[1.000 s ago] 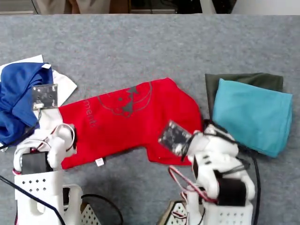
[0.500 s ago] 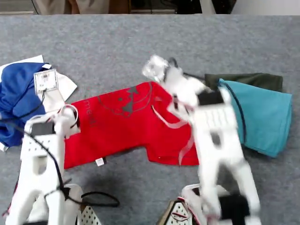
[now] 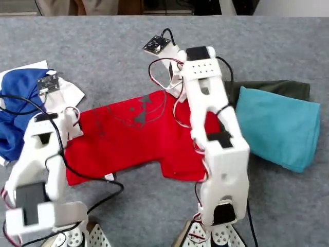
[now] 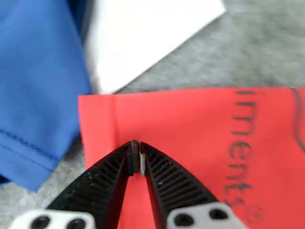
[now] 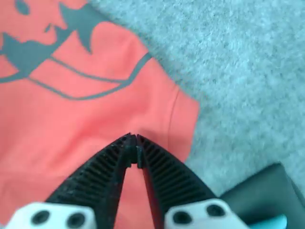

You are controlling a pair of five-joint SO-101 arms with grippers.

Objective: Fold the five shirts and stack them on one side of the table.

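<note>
Within the last second both arms have shifted a little and come lower, and each now hangs over the red shirt (image 3: 128, 139), which lies spread on the grey worktop (image 3: 103, 46) much as it did before, already folded in half. The left gripper (image 3: 73, 123) has come down at one end of the shirt and the right gripper (image 3: 173, 88) at its far edge beside the printed design. Judging by this, the fold of this shirt is already partly done, with both arms lined up to take hold of that edge together. The high view gives the wider layout: a teal shirt (image 3: 277, 126) already folded on top of a dark green shirt (image 3: 272, 86), well off to the side of the right fingers, and a blue shirt (image 3: 18, 108) and a white shirt (image 3: 72, 95) heaped just beyond the left fingers. It hides the fingertips themselves, though. The left wrist view shows the left gripper (image 4: 136, 157) with its fingers clenched tip to tip directly over red cloth, just inside the hem, with blue cloth close beside them. The right wrist view shows the right gripper (image 5: 133, 143) likewise closed over red cloth, a short way in from the rounded edge, with bare worktop beyond the tips. Neither view settles whether any cloth is pinched between the tips.
</note>
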